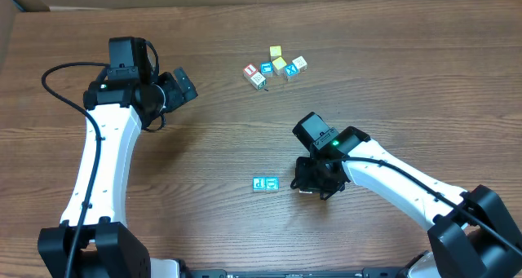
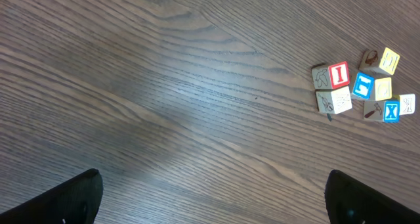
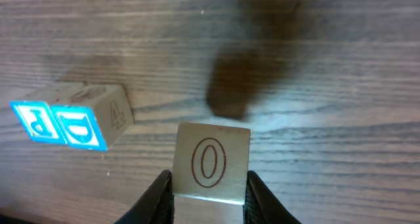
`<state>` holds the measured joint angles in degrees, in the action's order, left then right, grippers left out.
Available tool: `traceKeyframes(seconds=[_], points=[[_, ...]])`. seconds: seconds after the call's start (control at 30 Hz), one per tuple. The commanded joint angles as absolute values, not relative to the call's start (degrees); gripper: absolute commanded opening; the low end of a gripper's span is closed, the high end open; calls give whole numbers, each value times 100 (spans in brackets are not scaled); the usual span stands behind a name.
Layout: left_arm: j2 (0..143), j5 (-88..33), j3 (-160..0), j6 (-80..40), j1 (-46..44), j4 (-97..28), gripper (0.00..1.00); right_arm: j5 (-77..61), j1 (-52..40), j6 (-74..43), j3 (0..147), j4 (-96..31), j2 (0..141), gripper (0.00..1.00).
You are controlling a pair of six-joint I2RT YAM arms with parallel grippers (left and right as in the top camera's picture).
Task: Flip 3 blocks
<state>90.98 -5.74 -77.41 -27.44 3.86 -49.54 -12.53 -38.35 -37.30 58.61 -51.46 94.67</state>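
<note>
O block (image 3: pixel 212 161), pale wood, thin red letter, in right hand (image 3: pixel 209 191)

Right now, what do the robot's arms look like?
Both arms have smooth white shells with chunky black joints. The left arm has a thin black cable looping beside it and black fingers. The right arm carries its own cable, plus a tiny green light.
</note>
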Motion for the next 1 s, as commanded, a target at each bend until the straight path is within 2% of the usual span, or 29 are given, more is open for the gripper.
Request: traceKeyframes(seconds=[0.0, 0.17, 0.4, 0.57, 0.77, 0.8, 0.83, 0.87, 0.97], points=[[9065, -552, -7789, -2681, 405, -4947, 100, -1422, -3850, -3750, 6086, -5286, 9450, 19], [9065, -552, -7789, -2681, 405, -4947, 100, -1406, -3850, -3607, 6410, -5557, 9450, 21], [9065, -552, -7789, -2681, 405, -4947, 100, -1201, -3850, -3553, 6694, -5892, 9450, 18], [9065, -552, -7789, -2681, 405, -4945, 100, -1164, -3850, -3555, 6694, -5916, 9450, 23], [9065, -552, -7789, -2679, 405, -4947, 100, -1162, -3852, -3555, 6692, -6005, 9450, 24], [9065, -552, -7789, -2679, 405, -4947, 100, -1164, -3852, -3555, 6692, -6007, 9450, 26], [9065, -552, -7789, -2681, 405, -4945, 100, -1164, -3852, -3555, 6692, -6005, 9450, 33], [9065, -552, -7789, -2681, 405, -4947, 100, -1164, -3850, -3557, 6692, -5994, 9450, 55], [9065, -552, -7789, -2681, 405, -4947, 100, -1164, -3852, -3555, 6692, -5966, 9450, 65]])
